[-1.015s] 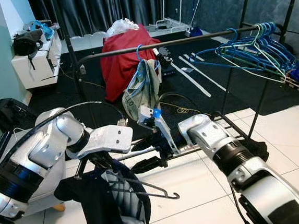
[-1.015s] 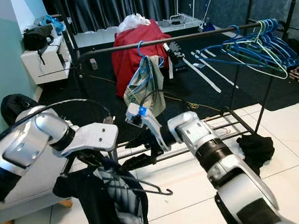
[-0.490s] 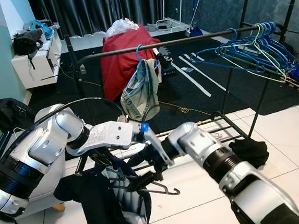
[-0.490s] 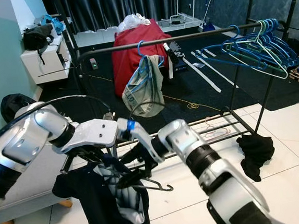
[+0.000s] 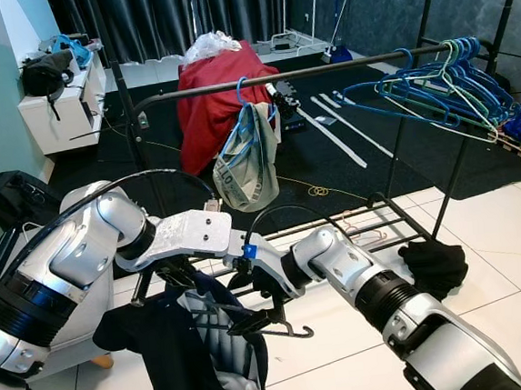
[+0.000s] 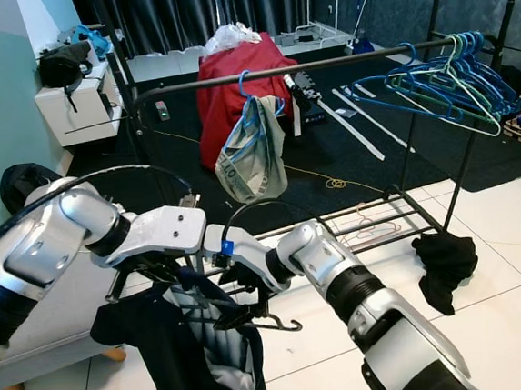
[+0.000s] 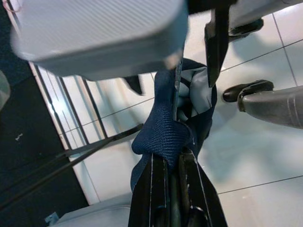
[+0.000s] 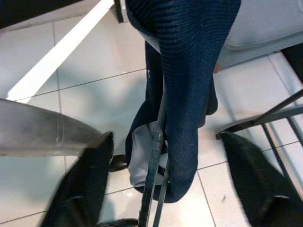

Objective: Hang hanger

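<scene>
My left gripper (image 7: pixel 173 208) is clamped on the dark metal hanger (image 5: pixel 253 323), which carries a navy garment (image 5: pixel 170 363) with a pale grey lining. In the left wrist view my two black fingers (image 7: pixel 151 198) pinch the knitted navy cloth bunched over the hanger's wire. The hanger sits low in front of me, above the white tiled floor (image 5: pixel 485 257), with its hook pointing toward my right and well below the rail.

My right gripper (image 5: pixel 253 319) reaches in from the right, up against the hanger's neck beside the hook. In the right wrist view its fingers (image 8: pixel 83 189) stand spread apart, one on each side of the hanger's wire and the hanging cloth, not closed on either.

Beyond my arms stands the clothes rack (image 5: pixel 277 75), its dark horizontal rail crossing the scene. A blue hanger with a patterned bag-like cloth (image 5: pixel 243 155) hangs near the rail's middle, and a bunch of empty blue and green hangers (image 5: pixel 442 83) crowds its right end. A dark cloth (image 5: pixel 435 262) lies on the floor by the rack's right foot. A red-draped heap (image 5: pixel 211 94) sits on the dark carpet behind the rack.
</scene>
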Robot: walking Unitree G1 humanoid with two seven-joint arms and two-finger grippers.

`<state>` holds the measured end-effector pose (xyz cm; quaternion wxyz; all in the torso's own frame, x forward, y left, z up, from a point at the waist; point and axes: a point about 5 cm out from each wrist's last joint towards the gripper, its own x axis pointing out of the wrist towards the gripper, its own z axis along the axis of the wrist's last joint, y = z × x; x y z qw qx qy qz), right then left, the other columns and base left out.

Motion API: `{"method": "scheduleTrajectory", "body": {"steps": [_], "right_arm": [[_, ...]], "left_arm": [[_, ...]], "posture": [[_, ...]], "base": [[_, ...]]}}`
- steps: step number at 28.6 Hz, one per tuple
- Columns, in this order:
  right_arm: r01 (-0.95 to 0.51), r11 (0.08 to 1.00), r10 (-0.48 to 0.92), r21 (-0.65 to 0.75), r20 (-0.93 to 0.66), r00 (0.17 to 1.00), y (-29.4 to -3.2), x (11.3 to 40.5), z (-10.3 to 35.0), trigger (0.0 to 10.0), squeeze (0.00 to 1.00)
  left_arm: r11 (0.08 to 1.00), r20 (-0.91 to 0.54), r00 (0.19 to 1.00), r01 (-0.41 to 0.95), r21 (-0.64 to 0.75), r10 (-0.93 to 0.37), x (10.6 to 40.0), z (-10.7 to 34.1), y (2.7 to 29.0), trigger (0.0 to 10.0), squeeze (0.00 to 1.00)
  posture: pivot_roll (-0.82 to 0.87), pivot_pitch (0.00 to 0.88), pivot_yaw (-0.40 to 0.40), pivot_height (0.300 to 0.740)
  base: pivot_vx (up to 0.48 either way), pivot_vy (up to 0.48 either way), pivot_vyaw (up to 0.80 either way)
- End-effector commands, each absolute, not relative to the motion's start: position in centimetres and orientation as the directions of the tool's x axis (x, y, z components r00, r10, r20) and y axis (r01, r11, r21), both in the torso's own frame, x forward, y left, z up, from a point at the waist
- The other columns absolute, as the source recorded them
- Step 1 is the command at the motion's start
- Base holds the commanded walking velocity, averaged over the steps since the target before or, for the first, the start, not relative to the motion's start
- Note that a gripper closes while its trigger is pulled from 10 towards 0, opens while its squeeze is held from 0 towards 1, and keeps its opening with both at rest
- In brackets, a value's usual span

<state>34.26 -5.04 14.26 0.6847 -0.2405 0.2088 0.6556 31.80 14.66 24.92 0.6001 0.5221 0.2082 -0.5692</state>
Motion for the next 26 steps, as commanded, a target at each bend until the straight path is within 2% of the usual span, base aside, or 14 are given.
{"method": "scheduleTrajectory", "body": {"steps": [1, 18, 26], "right_arm": [[-0.998, 0.023, 0.808, -0.064, -0.586, 0.056, -5.01, 34.09, 14.0, 0.0, 0.0], [-0.987, 0.045, 0.869, -0.154, -0.482, 0.115, -4.6, 34.1, 14.06, 0.0, 0.0], [-0.974, 0.105, 0.904, -0.202, -0.389, 0.178, -4.98, 33.96, 14.0, 0.0, 0.0]], "left_arm": [[-0.19, -0.832, 0.28, 0.892, 0.41, -0.479, 31.7, 25.3, 14.44, 0.0, 0.0], [-0.22, -0.836, 0.266, 0.886, 0.408, -0.48, 31.64, 24.83, 14.32, 0.0, 0.0], [-0.233, -0.827, 0.271, 0.874, 0.425, -0.493, 31.54, 24.76, 14.12, 0.0, 0.0]], "posture": [[-0.06, 0.049, 0.019, 0.74], [-0.07, 0.021, 0.025, 0.74], [-0.07, 0.006, 0.02, 0.74]], "base": [[0.0, 0.0, 0.0], [0.0, 0.0, 0.0], [0.0, 0.0, 0.0]]}}
